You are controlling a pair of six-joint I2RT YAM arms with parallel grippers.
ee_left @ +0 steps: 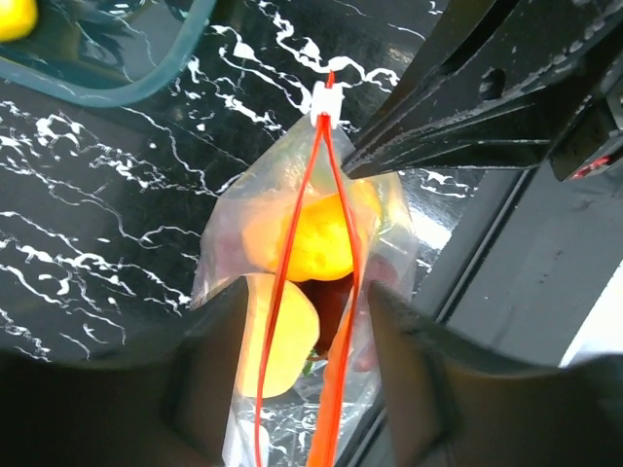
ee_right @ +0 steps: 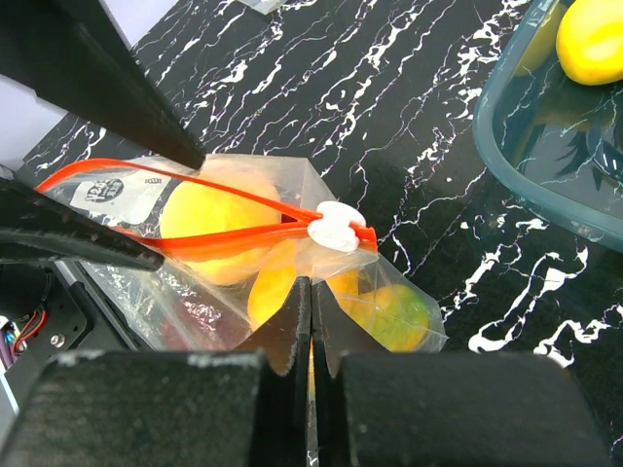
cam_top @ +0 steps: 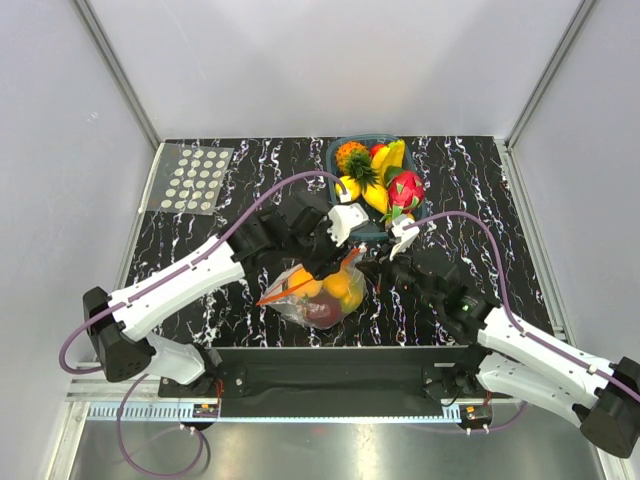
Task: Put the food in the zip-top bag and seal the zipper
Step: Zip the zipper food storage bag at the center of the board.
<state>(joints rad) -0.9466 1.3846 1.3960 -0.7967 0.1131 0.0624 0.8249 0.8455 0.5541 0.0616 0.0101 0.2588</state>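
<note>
The zip-top bag (cam_top: 318, 298) is lying on the black marbled desk (cam_top: 470, 180), at the near edge between the two arms. It is holding several toy fruits. A round yellow one (ee_left: 316, 238) is sitting just under the mouth, a second yellow-orange one (ee_left: 277, 336) is lying beside it, and a dark red-purple one (cam_top: 322, 312) is resting low in the pouch. The zipper (ee_right: 243, 238) is gaping: its two red-orange strips are bowing apart into a narrow lens. They are meeting at the white slider (ee_left: 326, 100), which is sitting at the end of the mouth nearest the tray.

The left gripper (ee_left: 307, 297) is reaching over the bag with its jaws apart. One finger is standing on each side of the open mouth, and both zipper strips are running between them.

The right gripper (ee_right: 311, 290) is pointing at the slider end of the bag with its jaws pressed together. Whether any plastic is pinched between them I cannot tell.

Behind the bag, the dark teal tray (ee_right: 526, 156) is holding more toy fruit: a pineapple (cam_top: 352, 158), a yellow banana (cam_top: 390, 155) and a pink dragon fruit (cam_top: 406, 188). A clear sheet with rows of white dots (cam_top: 195, 178) is lying at the far left corner of the desk, well apart from everything else.
</note>
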